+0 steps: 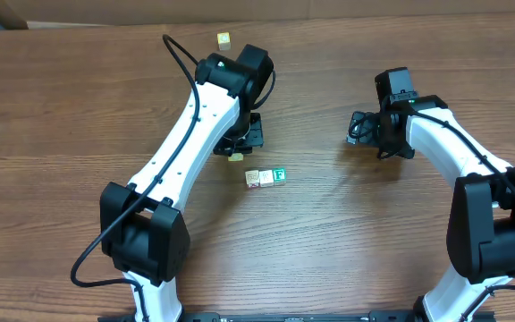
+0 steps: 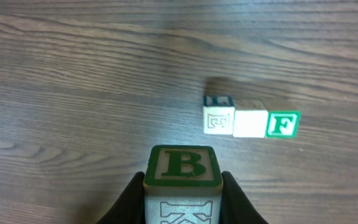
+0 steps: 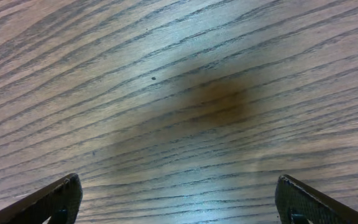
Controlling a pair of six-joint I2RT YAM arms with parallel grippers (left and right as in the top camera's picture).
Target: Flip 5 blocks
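Note:
In the left wrist view my left gripper (image 2: 183, 190) is shut on a wooden block (image 2: 182, 167). Its far face carries a green B, and its top face a pale outlined print. Beyond it, three blocks lie in a row on the table: one with a faint print (image 2: 219, 120), a plain pale one (image 2: 250, 123) and a green F one (image 2: 283, 124). From overhead the row (image 1: 265, 177) lies just in front and to the right of the left gripper (image 1: 240, 141). My right gripper (image 3: 179, 205) hangs open over bare wood, far to the right (image 1: 362, 127).
A small yellow cube (image 1: 223, 39) sits alone near the table's far edge. The wooden table (image 1: 70, 134) stretches out on both sides of the arms.

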